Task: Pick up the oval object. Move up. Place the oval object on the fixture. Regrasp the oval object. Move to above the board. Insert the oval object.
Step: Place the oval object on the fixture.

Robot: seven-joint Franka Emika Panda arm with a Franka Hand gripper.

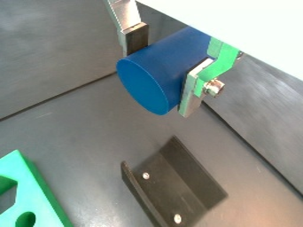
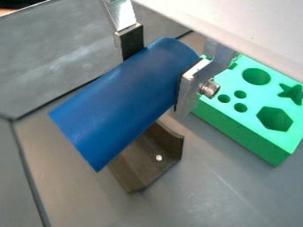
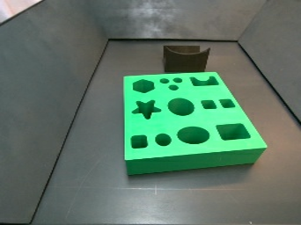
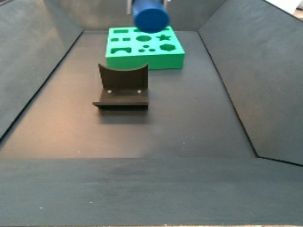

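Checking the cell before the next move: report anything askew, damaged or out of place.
Nothing stands out. The claw is shut on the oval object, held up in the air above the fixture, whose notch is empty. The board lies flat on the floor, holes clear, no damage visible.

Even, soft light fills all four pictures, with no hard shadows. The dark grey floor (image 4: 142,133) carries a pale sheen toward its near edge. The green board (image 3: 188,123) looks saturated yet unglared. The hand (image 1: 166,58) and blue oval object (image 1: 160,75) appear slightly soft close up; everything is coarse and low-resolution.
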